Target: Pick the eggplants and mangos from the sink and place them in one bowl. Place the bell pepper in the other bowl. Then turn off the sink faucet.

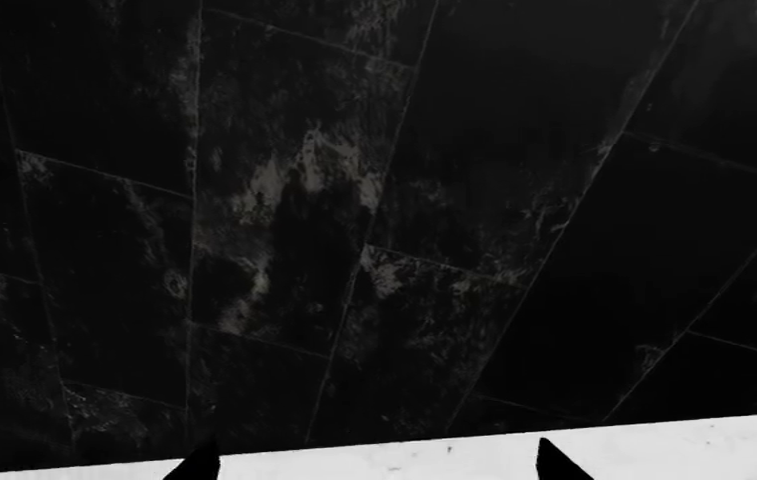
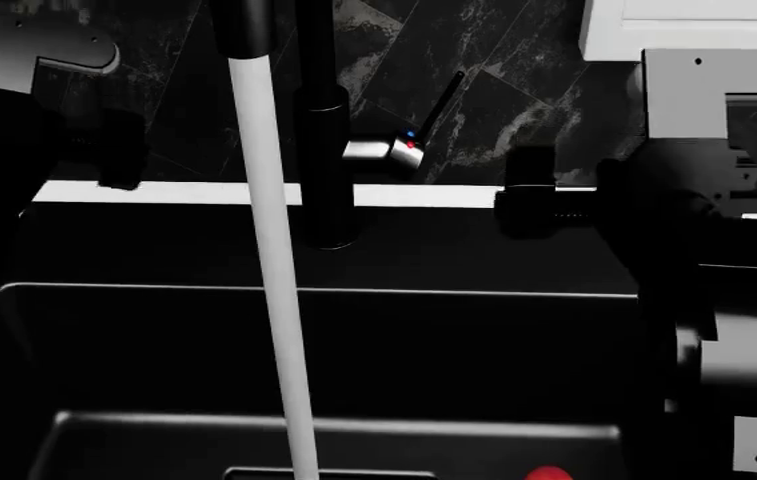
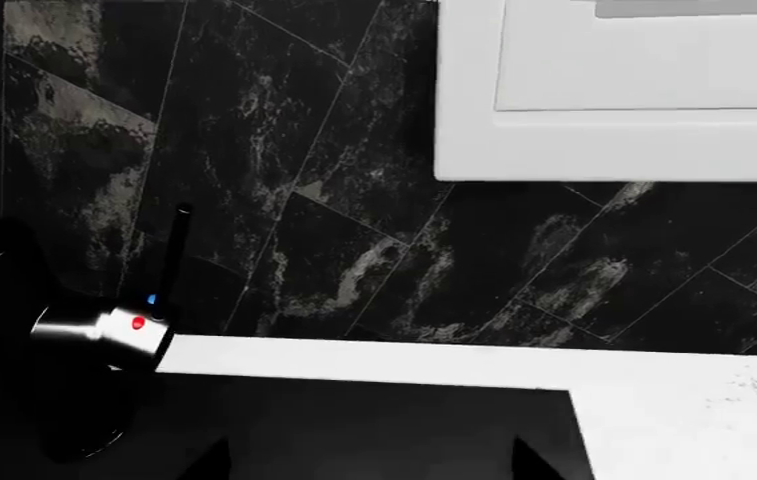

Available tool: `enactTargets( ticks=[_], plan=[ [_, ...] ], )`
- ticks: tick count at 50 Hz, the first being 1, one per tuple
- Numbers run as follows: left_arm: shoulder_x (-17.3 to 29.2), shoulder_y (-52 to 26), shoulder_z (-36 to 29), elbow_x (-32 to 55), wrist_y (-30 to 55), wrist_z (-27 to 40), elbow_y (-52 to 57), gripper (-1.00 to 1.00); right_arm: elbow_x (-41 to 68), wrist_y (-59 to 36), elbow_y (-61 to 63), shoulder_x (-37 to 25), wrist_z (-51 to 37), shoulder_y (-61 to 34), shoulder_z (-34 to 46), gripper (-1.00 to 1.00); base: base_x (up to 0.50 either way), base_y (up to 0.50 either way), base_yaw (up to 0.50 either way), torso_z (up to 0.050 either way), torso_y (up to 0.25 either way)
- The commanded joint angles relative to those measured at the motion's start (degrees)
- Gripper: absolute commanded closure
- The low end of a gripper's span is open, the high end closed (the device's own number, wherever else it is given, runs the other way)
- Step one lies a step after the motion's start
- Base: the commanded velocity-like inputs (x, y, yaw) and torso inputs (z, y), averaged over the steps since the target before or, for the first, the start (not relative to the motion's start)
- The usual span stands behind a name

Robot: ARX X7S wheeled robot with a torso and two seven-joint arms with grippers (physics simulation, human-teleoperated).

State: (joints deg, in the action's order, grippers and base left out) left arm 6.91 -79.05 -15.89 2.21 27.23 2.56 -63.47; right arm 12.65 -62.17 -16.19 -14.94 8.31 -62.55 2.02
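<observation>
Sink [image 2: 351, 340]: deep matte black basin filling the lower half of the head view, its rim running across under the faucet base.
Sink contents: only a small patch of red [image 2: 548, 474] shows at the bottom edge of the head view, inside the basin; too little is visible to say whether it is a mango or the bell pepper.
Drain plate [image 2: 331, 474]: a pale-edged rectangle at the basin floor, cut off by the frame, beside the red patch.
Water stream [image 2: 275, 300]: a white column falling from the spout straight down into the basin, so the tap is running.
Sink faucet [image 2: 325, 160]: black upright post on the sink deck, with a silver side piece, red and blue marks, and a thin black lever [image 3: 175, 260] tilted up and away.
Left gripper [image 1: 378, 465]: two dark fingertips set well apart, nothing between them, facing the dark marbled wall tiles [image 1: 351, 200] over the white counter edge [image 1: 698, 440].
Right gripper [image 3: 371, 462]: fingertips spread wide and empty, above the deck, with the faucet's side piece off to one side and apart from it.
White cabinet [image 3: 618, 90]: on the wall above the right gripper.
</observation>
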Motion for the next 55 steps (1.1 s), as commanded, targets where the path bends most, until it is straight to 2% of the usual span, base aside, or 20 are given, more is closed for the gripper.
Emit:
enactTargets(
  ticks=[1,3,4,7,11,18,26,29,37,46,54,55],
  plan=[
    [3.4,9.0,-0.7,1.5,12.1,-3.8,18.7,-1.0,2.4,-17.2,2.8,-1.2,2.5,-0.4,2.5,-1.0,0.0,0.0,0.0,0.0,0.0],
    [3.9,9.3,0.7,3.4,17.0,-5.5,20.6,-1.0,3.1,-21.2,1.6,-1.6,3.2,-2.4,3.0,-1.0,0.0,0.0,0.0,0.0,0.0],
    [4.5,9.7,-0.3,2.7,16.8,-5.6,21.2,-1.0,3.1,-23.2,-0.4,-1.8,3.5,-4.8,3.6,-1.0,0.0,0.0,0.0,0.0,0.0],
    [5.6,10.3,-0.4,3.5,21.2,-7.1,24.7,-1.0,4.5,-26.9,-5.1,-2.7,6.7,-8.7,9.2,-1.0,0.0,0.0,0.0,0.0,0.0],
    [6.6,12.0,-0.9,4.2,26.2,-8.3,30.8,-1.0,8.3,-27.7,-7.6,-4.1,5.3,-10.0,13.6,-1.0,0.0,0.0,0.0,0.0,0.0],
    [7.2,16.4,0.1,6.4,32.3,-9.2,37.8,-1.0,8.3,-23.7,-11.2,-3.2,5.3,-9.8,16.4,-1.0,0.0,0.0,0.0,0.0,0.0],
    [8.4,19.2,-0.6,6.7,34.9,-9.4,41.7,-1.0,6.7,-17.6,-18.2,-1.1,5.1,-8.9,18.7,-1.0,0.0,0.0,0.0,0.0,0.0],
    [8.6,21.2,-0.3,6.9,35.7,-8.9,45.4,-1.0,6.3,-15.2,-21.1,-0.4,5.6,-8.8,19.4,-1.0,0.0,0.0,0.0,0.0,0.0],
    [9.6,28.7,0.3,9.5,44.4,-8.8,58.6,-1.0,5.8,-10.8,-28.8,0.8,7.4,-9.6,20.5,-1.0,0.0,0.0,0.0,0.0,0.0],
    [9.2,29.4,1.7,10.6,47.8,-8.3,61.4,-1.0,4.8,-6.8,-35.7,2.1,9.3,-10.1,22.6,-1.0,0.0,0.0,0.0,0.0,0.0],
    [9.0,31.5,2.2,14.3,62.6,-8.1,70.0,-1.0,4.7,-6.1,-37.5,2.1,9.5,-10.2,22.8,-1.0,0.0,0.0,0.0,0.0,0.0],
    [9.8,31.8,1.9,18.5,62.7,-5.5,70.0,-1.0,4.7,-5.9,-37.9,2.2,9.5,-10.1,22.8,-1.0,0.0,0.0,0.0,0.0,0.0]
  ],
)
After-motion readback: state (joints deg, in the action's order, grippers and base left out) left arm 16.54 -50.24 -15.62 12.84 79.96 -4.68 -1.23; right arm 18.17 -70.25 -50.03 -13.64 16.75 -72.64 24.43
